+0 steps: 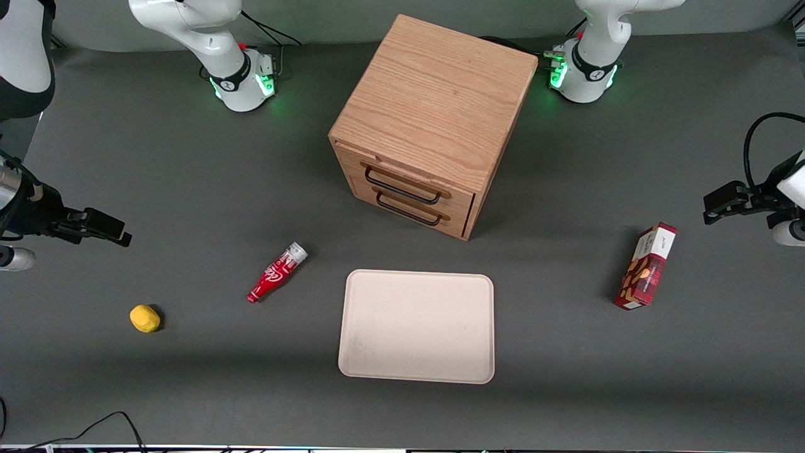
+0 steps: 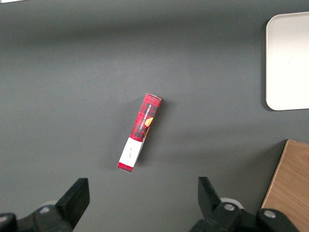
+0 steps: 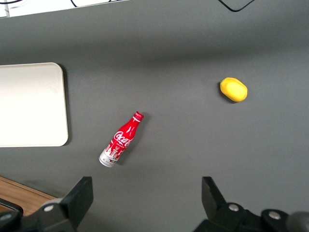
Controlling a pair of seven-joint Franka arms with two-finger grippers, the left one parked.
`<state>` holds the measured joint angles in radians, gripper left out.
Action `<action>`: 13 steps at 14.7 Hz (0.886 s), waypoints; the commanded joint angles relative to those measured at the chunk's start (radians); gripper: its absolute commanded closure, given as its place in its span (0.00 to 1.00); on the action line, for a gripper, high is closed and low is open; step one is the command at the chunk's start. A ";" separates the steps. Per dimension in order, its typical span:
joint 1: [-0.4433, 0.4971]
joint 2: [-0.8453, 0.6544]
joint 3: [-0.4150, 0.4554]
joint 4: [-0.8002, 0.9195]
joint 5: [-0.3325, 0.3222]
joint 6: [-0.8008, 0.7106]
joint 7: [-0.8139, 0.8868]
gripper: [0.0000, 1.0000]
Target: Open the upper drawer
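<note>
Grey tabletop holds a Coca-Cola bottle (image 3: 121,140) beneath the spread-fingered end effector (image 3: 147,203); upper drawer (image 1: 409,187) shut.

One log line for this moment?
upper drawer: shut | tool: open, high above table, away from cabinet, over red bottle | contact: none

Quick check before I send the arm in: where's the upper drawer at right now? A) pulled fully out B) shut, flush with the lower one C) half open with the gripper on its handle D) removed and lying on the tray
B: the upper drawer sits closed in the cabinet, its front level with the lower drawer, while the open gripper hangs high above the table near the red bottle, far from the handle.
</note>
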<state>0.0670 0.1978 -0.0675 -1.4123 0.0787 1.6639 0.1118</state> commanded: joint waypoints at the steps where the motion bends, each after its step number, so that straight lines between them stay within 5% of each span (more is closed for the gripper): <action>1: -0.007 0.015 -0.005 0.035 0.016 -0.027 -0.014 0.00; 7: 0.004 0.014 0.011 0.062 0.024 -0.059 -0.018 0.00; 13: 0.027 0.049 0.150 0.116 -0.005 -0.059 -0.148 0.00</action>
<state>0.0923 0.2031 0.0573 -1.3650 0.0786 1.6285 0.0604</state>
